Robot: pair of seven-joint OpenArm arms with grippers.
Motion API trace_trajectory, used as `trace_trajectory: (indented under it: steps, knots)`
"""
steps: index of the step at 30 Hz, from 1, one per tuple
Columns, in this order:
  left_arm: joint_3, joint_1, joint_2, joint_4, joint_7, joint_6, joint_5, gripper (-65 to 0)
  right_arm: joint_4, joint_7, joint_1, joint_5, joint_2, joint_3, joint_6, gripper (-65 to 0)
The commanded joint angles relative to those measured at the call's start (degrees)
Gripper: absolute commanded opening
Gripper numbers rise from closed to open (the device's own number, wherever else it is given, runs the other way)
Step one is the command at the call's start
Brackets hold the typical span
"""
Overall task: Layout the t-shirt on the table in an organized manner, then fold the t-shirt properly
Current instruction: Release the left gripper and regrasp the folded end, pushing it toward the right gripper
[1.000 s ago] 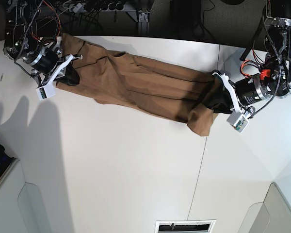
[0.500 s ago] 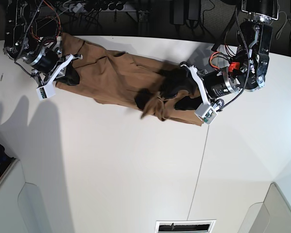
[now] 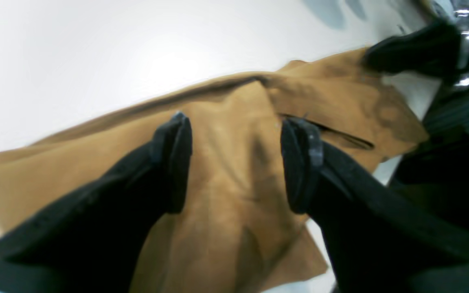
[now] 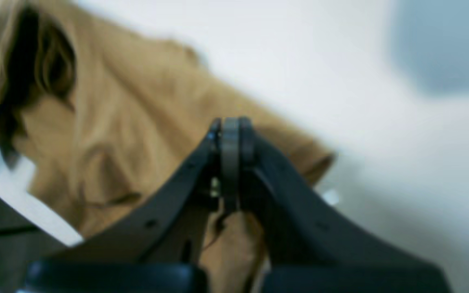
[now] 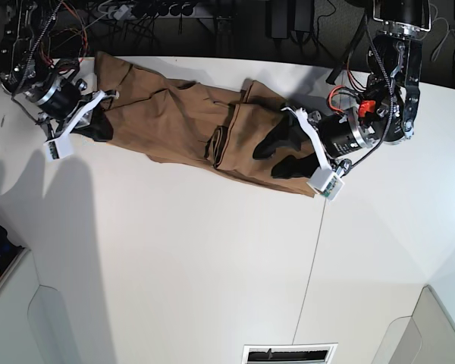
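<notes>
The tan-brown t-shirt [image 5: 174, 114] lies stretched along the back of the white table [image 5: 212, 265], its right end doubled back over itself in a rumpled fold. My left gripper [image 5: 278, 155] hovers over that folded part, open, with cloth [image 3: 234, 122] showing between the two black fingers [image 3: 173, 162] and nothing pinched. My right gripper [image 5: 98, 125] is at the shirt's left end, shut on the t-shirt [image 4: 136, 114]. In the right wrist view its tips [image 4: 230, 134] are pressed together, with cloth running under them.
A thin dark seam [image 5: 311, 265] crosses the table right of centre. Cables and a power strip [image 5: 152, 11] sit beyond the back edge. Grey panels stand at the front left [image 5: 53, 318] and front right [image 5: 417, 334], and a vent [image 5: 288, 353] at the front.
My left gripper carried the shirt's right end leftward, then opened and let it drop as a fold. My right arm shifted slightly up and left with the shirt's left end.
</notes>
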Motion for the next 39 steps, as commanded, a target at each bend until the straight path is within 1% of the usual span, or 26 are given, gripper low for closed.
trace_trajectory:
  steps: [1,4,7,11,13,15,16,19,21,24,30,39]
  knots:
    - [-1.0,-0.8,-0.6,1.0,-0.5,-0.5,-1.2,-27.9,2.5,0.5,0.6,1.9,0.6,1.7,0.8,-65.0]
    - [-2.3,-0.7,-1.8,1.0,0.3,-0.5,-1.2,-27.9,5.5,-2.1,0.5,2.6,0.7,5.8,0.7,-65.0]
    - [-2.4,-0.7,-4.0,1.0,0.3,-0.5,-1.0,-27.9,5.4,-3.2,0.2,2.6,0.9,9.0,0.7,-64.6]
    - [-2.4,-0.6,-6.5,1.0,0.3,-0.5,-1.0,-27.9,3.5,-3.3,-3.0,2.6,2.2,11.2,0.7,-42.8]
    - [-2.4,-0.6,-7.0,1.0,0.3,-0.5,-1.0,-27.9,2.4,-3.4,-4.9,2.6,2.4,11.3,0.7,-33.9]
    - [-2.4,-0.6,-7.0,1.0,0.3,-0.5,-1.0,-27.9,0.9,-3.5,-6.5,3.3,2.3,11.2,0.7,-27.9]
    - [-2.4,-0.6,-7.0,1.0,0.3,-0.5,-1.0,-27.9,0.1,-3.5,-7.3,4.0,2.3,11.2,0.7,-26.7]
    - [-2.4,-0.6,-7.0,1.0,0.3,-0.5,-1.0,-27.9,-1.8,-3.4,-8.9,6.5,2.2,11.1,0.8,-26.6]
    - [-2.4,-0.6,-7.0,1.0,0.2,-0.5,-1.0,-27.9,-2.9,-3.4,-9.0,7.2,1.9,11.1,1.8,-26.6]
    - [-2.4,-0.6,-7.0,1.0,0.2,-0.5,-1.0,-27.9,-4.4,-3.1,-8.7,9.8,1.9,10.7,1.8,-26.6]
    - [-2.4,-0.7,-7.0,1.0,0.0,-0.5,-1.0,-27.9,-4.8,-2.5,-8.1,11.7,1.6,9.3,1.9,-26.6]
    - [-2.4,-0.7,-7.0,1.0,0.0,-0.5,-1.0,-27.9,-4.8,-2.5,-6.9,11.8,-4.8,9.2,2.0,-26.6]
